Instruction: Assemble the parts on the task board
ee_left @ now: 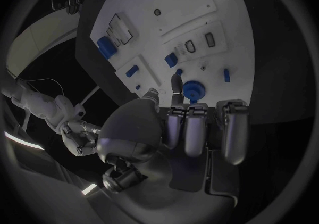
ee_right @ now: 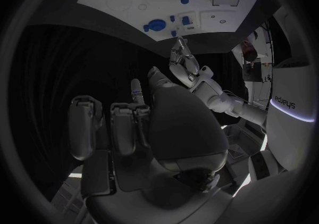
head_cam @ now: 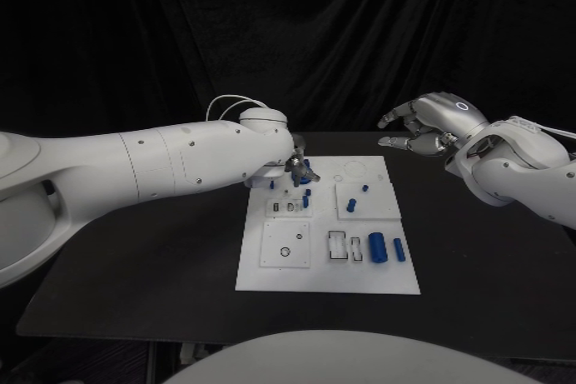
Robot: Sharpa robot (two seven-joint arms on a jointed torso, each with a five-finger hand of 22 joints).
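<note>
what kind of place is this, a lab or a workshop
Most likely a robot test lab: a black table backed by dark curtains, a white task board with small blue parts laid out for practice, and two robot hands, left and right.

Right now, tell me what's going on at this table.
The robot is assembling blue parts on the white board. Its left hand is down over the board's far left corner, fingers above a round blue part; it isn't gripping it. The right hand hangs above the table beyond the board, holding nothing. Other parts, like a blue cylinder, lie on the board.
</note>
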